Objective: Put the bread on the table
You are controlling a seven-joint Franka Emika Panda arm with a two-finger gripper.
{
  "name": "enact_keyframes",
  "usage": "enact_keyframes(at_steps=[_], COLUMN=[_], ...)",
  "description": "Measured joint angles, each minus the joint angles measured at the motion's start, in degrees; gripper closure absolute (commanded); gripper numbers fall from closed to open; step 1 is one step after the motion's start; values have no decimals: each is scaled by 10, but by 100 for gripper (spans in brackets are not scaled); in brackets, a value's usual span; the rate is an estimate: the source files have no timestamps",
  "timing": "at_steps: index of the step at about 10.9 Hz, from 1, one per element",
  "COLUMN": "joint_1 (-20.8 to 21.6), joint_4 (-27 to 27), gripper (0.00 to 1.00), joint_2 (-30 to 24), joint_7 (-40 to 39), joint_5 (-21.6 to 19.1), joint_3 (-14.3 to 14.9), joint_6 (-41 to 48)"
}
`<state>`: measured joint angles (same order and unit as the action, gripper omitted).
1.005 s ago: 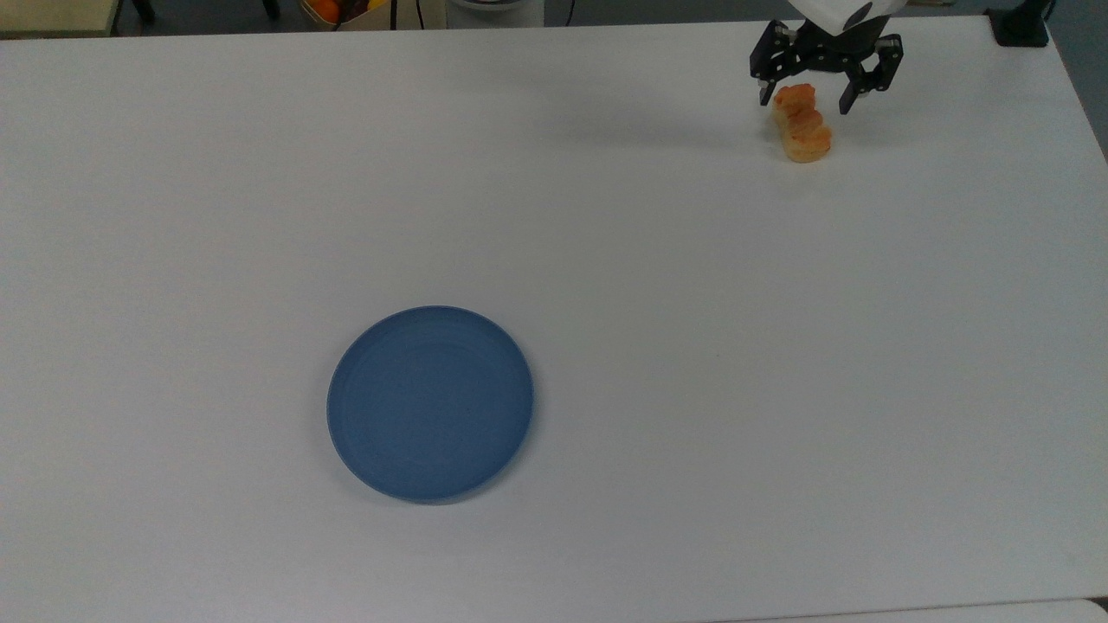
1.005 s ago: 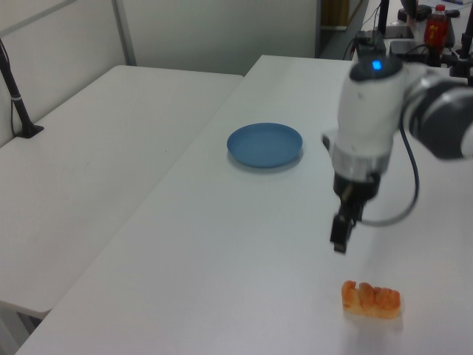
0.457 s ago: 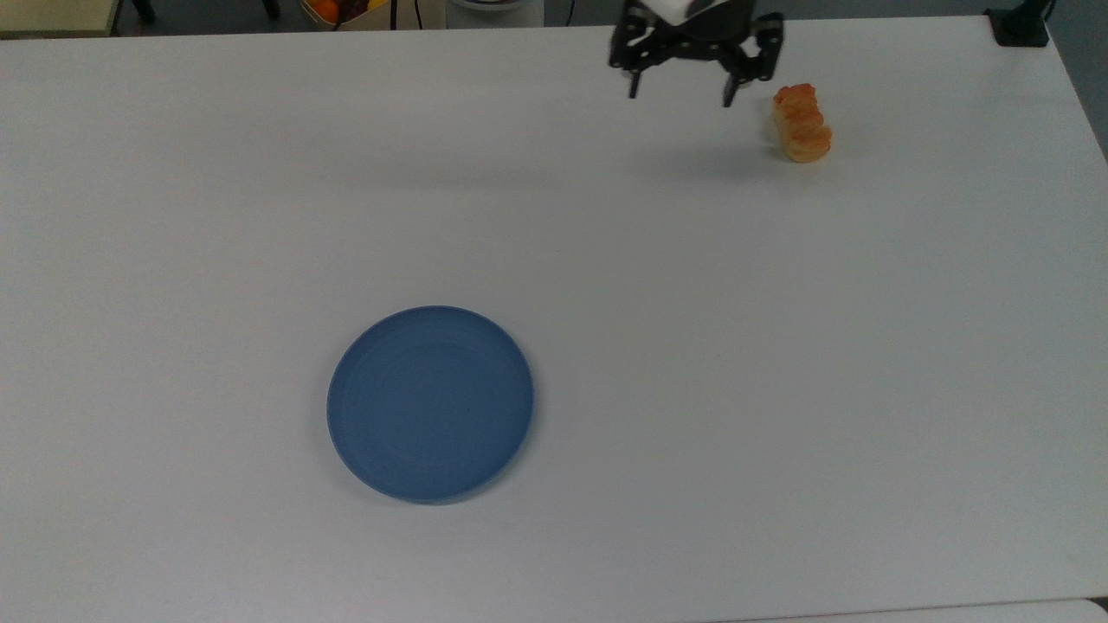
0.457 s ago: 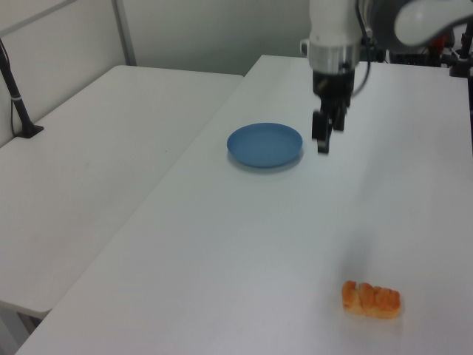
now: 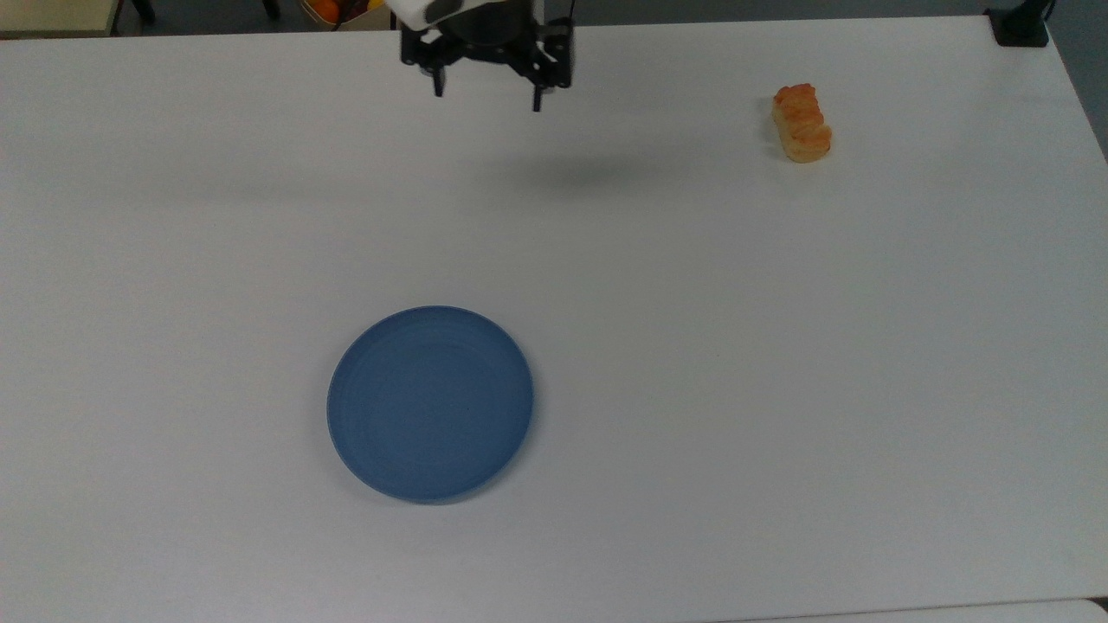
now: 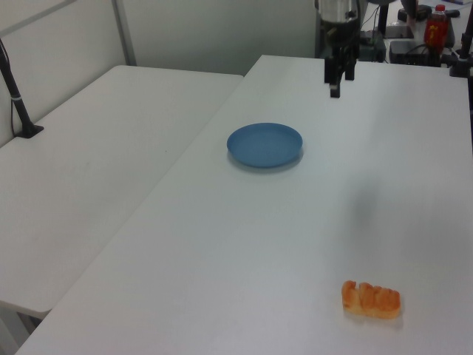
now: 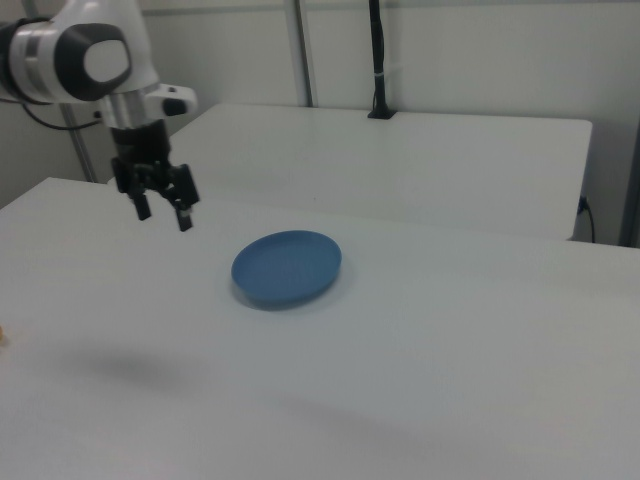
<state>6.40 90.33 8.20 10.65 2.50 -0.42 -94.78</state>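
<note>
Table [image 5: 779, 363]: I log one white top, wide and matte, carrying everything listed below. A second white table [image 6: 96, 140] stands alongside it at the left view's left.

Arm [image 7: 85, 55]: white, with dark joints, reaching in from the right view's upper left.

Plate [image 5: 430, 403]: round, blue, lying flat on the table, below centre in the top view. I see nothing on it.

Claw [image 5: 486, 89]: black, two fingers pointing down and spread well apart, with nothing between them. It hangs above the table near the top view's upper edge, left of centre, casting a soft shadow on the table. In the right view [image 7: 162, 211] it sits to the left of the plate.

Bread [image 5: 802, 122]: a small golden-orange ridged roll, lying directly on the table at the top view's upper right, well apart from both claw and plate. In the left view [image 6: 371, 299] it lies in the lower right.
</note>
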Motion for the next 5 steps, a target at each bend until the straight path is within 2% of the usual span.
enact_keyframes(at_steps=[3, 5], joint_1=[-18, -33], joint_4=[0, 0], gripper=[0, 0], joint_2=[-6, -6], joint_7=[-86, -96], joint_5=[-31, -49], joint_3=[59, 67], joint_6=[6, 7])
